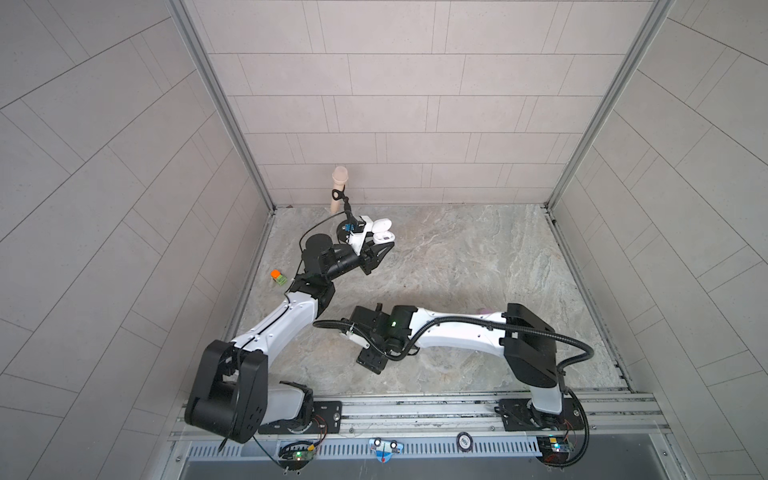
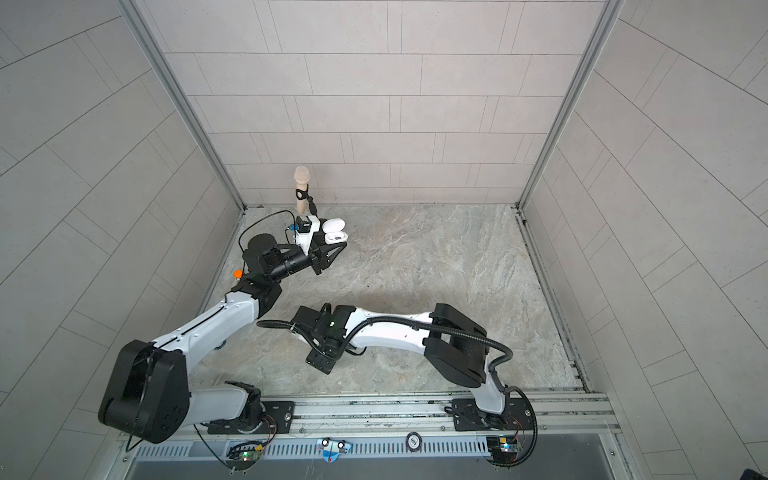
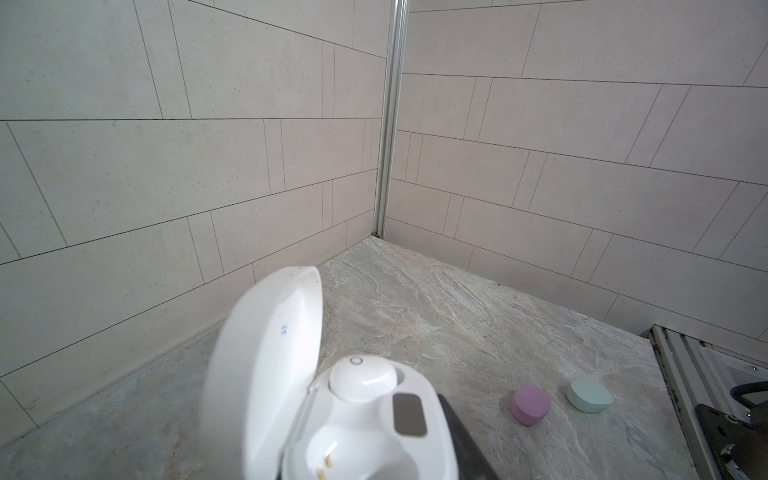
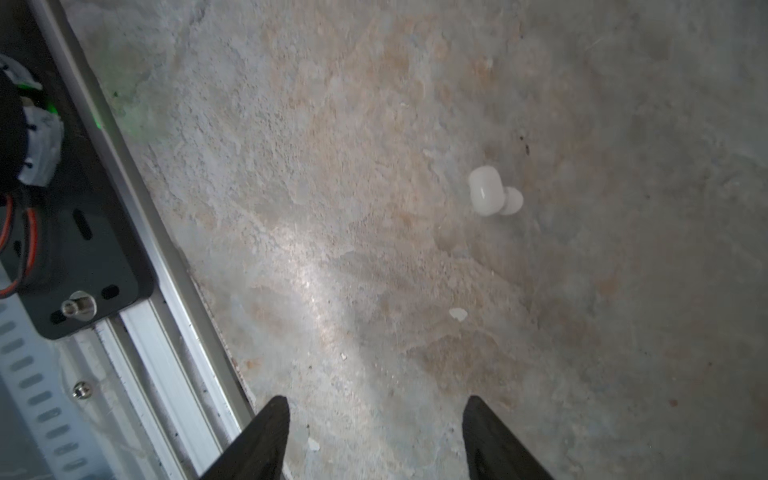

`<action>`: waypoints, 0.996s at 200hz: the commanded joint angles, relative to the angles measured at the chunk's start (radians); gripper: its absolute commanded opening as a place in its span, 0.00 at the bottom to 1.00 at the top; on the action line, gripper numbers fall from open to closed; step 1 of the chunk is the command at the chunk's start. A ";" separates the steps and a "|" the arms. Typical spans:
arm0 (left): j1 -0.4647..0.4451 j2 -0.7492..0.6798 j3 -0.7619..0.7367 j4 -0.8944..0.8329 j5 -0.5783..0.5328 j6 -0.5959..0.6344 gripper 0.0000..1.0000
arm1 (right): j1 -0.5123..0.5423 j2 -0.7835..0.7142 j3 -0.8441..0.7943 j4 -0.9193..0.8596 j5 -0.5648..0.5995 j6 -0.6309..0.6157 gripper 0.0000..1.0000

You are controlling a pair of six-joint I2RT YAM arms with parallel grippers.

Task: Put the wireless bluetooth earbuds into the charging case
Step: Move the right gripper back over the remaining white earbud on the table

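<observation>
glossy plastic charging case (image 3: 270,353) and rough matt stone-look table (image 3: 457,316).

**Open stone in the middle, clutter at the rim**

The grey marbled stone tabletop (image 1: 478,257) lies bare across its middle and far right, leaving broad room to pass. The far left corner is crowded: the left gripper (image 1: 384,244) is clamped on the open white pill-shaped plastic charging case (image 1: 381,231), with an upright beige microphone-shaped object (image 1: 338,187) just behind. The white-and-black right arm (image 1: 457,332) spans the near middle. The right gripper (image 4: 376,401) (jaws apart, nothing between) faces bare stone up to the small white rounded plastic earbud (image 4: 492,193). A lilac round case (image 3: 530,409) and a mint-green round case (image 3: 589,395) sit near each other, not touching. Pale tiled walls (image 1: 374,104) close three sides.
</observation>
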 commanded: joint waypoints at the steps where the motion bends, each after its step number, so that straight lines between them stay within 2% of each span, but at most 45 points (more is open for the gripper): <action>1: 0.011 0.010 0.044 0.008 0.037 0.005 0.23 | -0.002 0.069 0.081 -0.063 0.042 -0.088 0.69; 69: 0.032 0.024 0.069 0.011 0.058 -0.002 0.23 | -0.020 0.229 0.257 -0.082 0.188 -0.100 0.68; 117: 0.032 0.027 0.069 0.022 0.069 -0.016 0.23 | -0.060 0.285 0.324 -0.072 0.176 -0.076 0.59; 174: 0.032 0.025 0.061 0.037 0.074 -0.031 0.24 | -0.070 0.354 0.403 -0.088 0.164 -0.091 0.58; 199: 0.032 0.021 0.063 0.038 0.076 -0.032 0.24 | -0.076 0.364 0.412 -0.109 0.207 -0.063 0.56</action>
